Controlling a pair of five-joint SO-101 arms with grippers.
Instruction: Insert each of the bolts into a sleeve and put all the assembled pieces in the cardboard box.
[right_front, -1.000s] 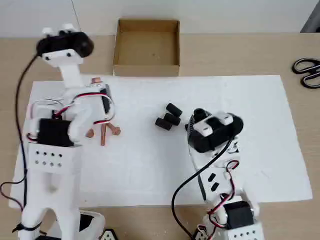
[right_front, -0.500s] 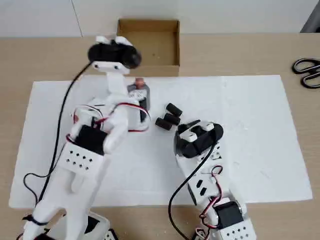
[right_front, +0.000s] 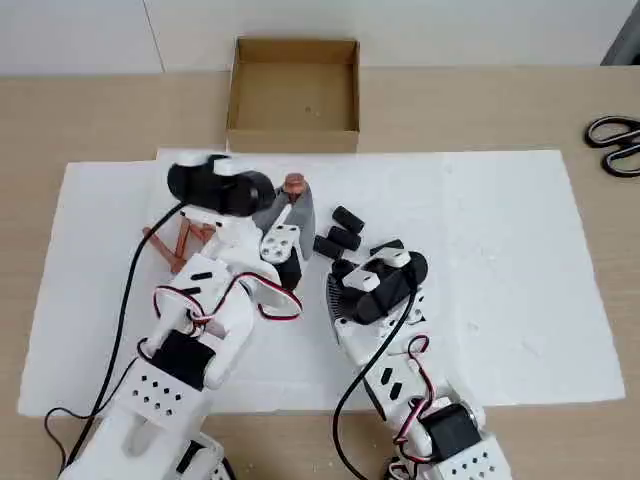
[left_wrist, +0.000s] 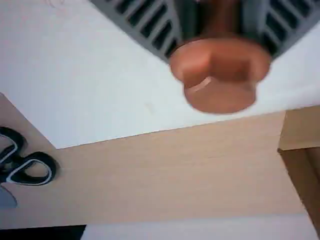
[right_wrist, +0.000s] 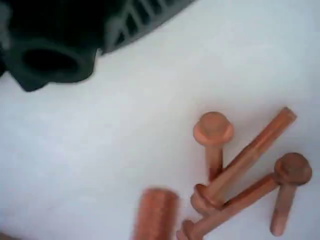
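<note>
A tan wooden surface (right_front: 480, 110) carries a white foam sheet (right_front: 500, 260), and both pincers hang over the sheet. The open cardboard box (right_front: 292, 140) stands on the bare surface past the tip of the left pincer (right_front: 292, 198), near it but not touching.

The left pincer is clenched on a copper bolt (left_wrist: 218, 75). Its grey ribbed jaws press on the shank from both sides, and the flanged head sticks out beyond their tips towards the box.

The right pincer (right_front: 342, 272) sits just beside the left one. It grasps a black sleeve (right_wrist: 47, 60) against a grey ribbed jaw, and the wrist view looks into the sleeve's open bore.

The scissors (right_front: 615, 143) lie off the sheet, well apart from both pincers, on the right pincer's outer side.

Three loose sleeves (right_front: 343, 238) lie in a cluster on the sheet between the two pincers, just ahead of the right pincer's tip.

The loose bolts (right_wrist: 240, 175) lie crossed in a small heap on the sheet, beyond the left arm as seen from the right pincer.
</note>
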